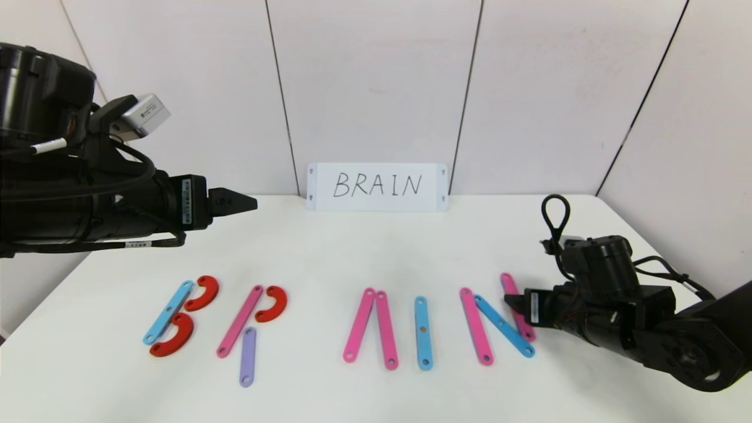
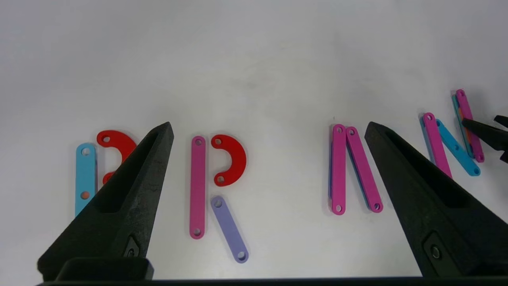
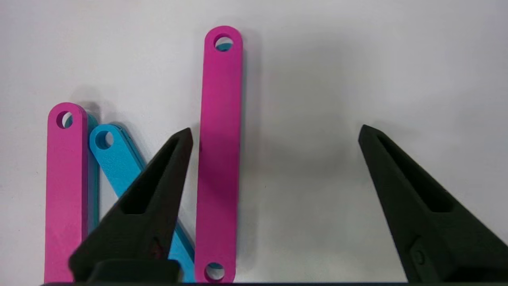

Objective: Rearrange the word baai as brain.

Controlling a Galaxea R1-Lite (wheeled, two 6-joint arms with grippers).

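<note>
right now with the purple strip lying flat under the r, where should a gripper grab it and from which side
Probably at mid-length of the purple strip, coming straight down from above with the fingers across its narrow width. It lies flat on the table, so only its long edges offer purchase; both are free, and the pink strip stands apart from its middle.

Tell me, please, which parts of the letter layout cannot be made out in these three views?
- Right pink strip of the N: in the head view the right gripper covers its middle.
- Lower red curve of the B: in the left wrist view, mostly behind a finger of the left gripper.
- Blue I: hidden in the left wrist view; outside the right wrist view.
- Blue diagonal: right wrist view, lower part behind a finger.
</note>
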